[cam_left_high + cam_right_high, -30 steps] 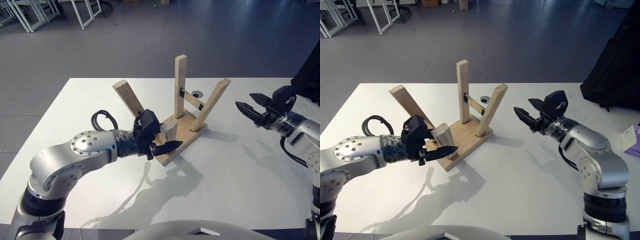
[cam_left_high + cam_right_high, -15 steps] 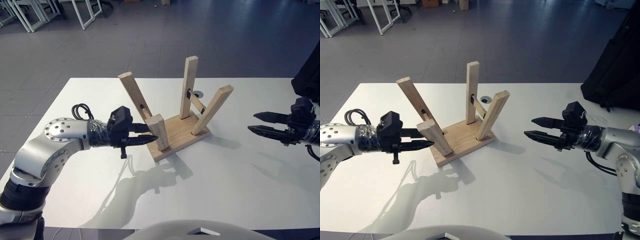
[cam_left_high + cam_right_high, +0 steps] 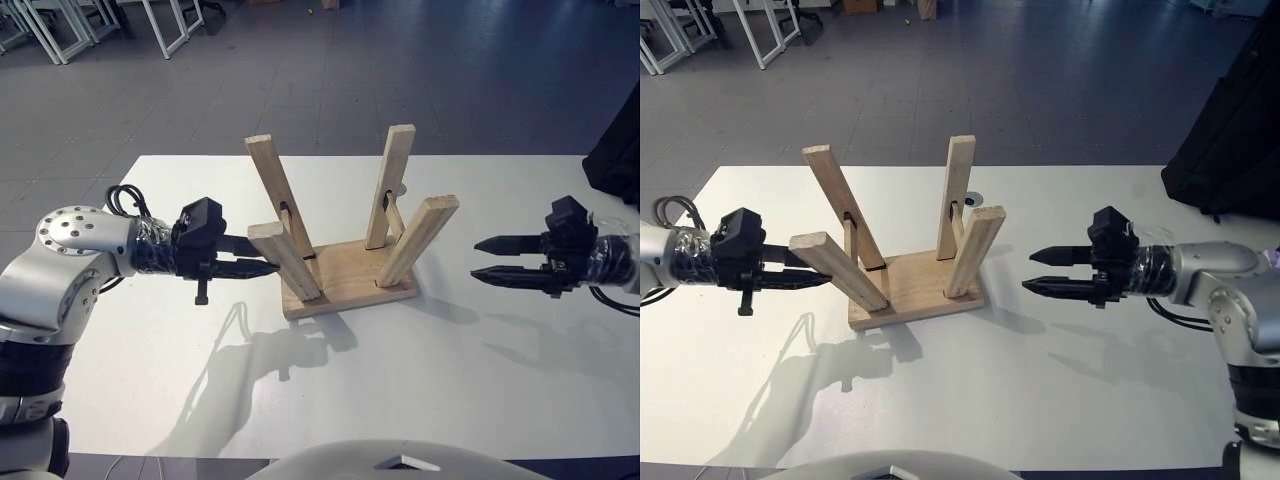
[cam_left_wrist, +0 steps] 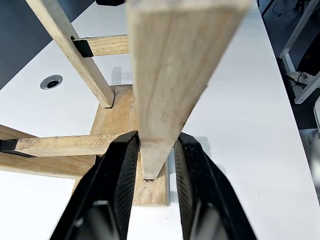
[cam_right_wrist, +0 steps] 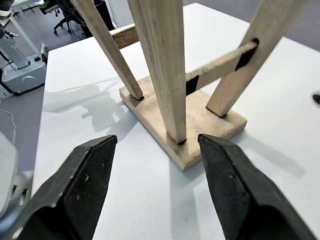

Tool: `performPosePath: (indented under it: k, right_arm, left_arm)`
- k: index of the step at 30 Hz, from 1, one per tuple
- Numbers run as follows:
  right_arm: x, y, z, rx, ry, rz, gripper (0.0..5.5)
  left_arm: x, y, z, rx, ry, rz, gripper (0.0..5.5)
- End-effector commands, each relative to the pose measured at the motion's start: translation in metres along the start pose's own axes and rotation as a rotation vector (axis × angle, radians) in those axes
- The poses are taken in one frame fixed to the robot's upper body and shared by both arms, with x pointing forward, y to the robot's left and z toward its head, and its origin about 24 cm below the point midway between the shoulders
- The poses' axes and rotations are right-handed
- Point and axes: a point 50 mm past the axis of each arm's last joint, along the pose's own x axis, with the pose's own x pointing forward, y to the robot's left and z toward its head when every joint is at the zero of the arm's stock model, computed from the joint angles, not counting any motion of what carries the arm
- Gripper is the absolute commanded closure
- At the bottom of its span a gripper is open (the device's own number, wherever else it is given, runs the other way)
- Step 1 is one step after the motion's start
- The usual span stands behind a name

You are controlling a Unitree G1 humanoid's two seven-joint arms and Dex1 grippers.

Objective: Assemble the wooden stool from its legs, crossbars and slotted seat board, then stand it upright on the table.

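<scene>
Looking at the stool (image 3: 386,200), it's upside down on its seat board (image 3: 350,287) around the middle of the table (image 3: 420,390), a bit toward the far edge, all four legs up. Left gripper (image 3: 262,268) looks clamped on the near left leg (image 3: 292,265); right gripper (image 3: 476,258) hovers well off to the right, jaws apart. Stiff, light wood I'd guess, but those slot joints may be loose, so for flipping I'd grab two opposite legs low by the board, not one leg tip
</scene>
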Motion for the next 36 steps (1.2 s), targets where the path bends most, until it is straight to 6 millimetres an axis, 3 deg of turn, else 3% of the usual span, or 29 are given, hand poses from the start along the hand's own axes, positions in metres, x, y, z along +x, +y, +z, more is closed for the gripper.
performPosePath:
  k: [1, 6, 11, 19, 23, 28, 31, 36]
  right_arm:
    - [0.014, -0.016, 0.016, -0.081, -0.01, -0.028, 2.51]
    - [0.041, -0.018, 0.033, -0.143, -0.042, 0.039, 2.51]
    - [0.052, -0.02, 0.036, -0.127, -0.046, 0.084, 2.71]
    - [0.057, 0.0, 0.035, 0.092, -0.102, 0.259, 4.11]
    - [0.058, 0.016, 0.031, 0.201, -0.102, 0.357, 4.14]
    - [0.042, 0.034, 0.023, 0.463, -0.098, 0.494, 4.14]
    - [0.039, 0.032, 0.018, 0.614, -0.088, 0.517, 4.14]
    - [0.049, -0.001, 0.007, 0.76, -0.124, 0.343, 4.14]
  left_arm:
    - [0.002, 0.009, 0.009, -0.003, -0.029, 0.0, 4.47]
    - [0.008, 0.008, 0.009, 0.006, -0.049, -0.018, 4.47]
    - [0.008, 0.012, 0.009, 0.018, -0.056, -0.03, 4.47]
    - [0.005, 0.014, -0.004, -0.082, -0.042, -0.11, 4.47]
    - [0.003, 0.007, -0.006, -0.156, -0.079, -0.173, 4.47]
    - [-0.023, -0.008, -0.01, -0.425, -0.101, -0.306, 4.47]
    - [-0.03, -0.01, -0.015, -0.556, -0.11, -0.335, 4.47]
    - [-0.027, 0.005, -0.02, -0.587, -0.119, -0.289, 4.47]
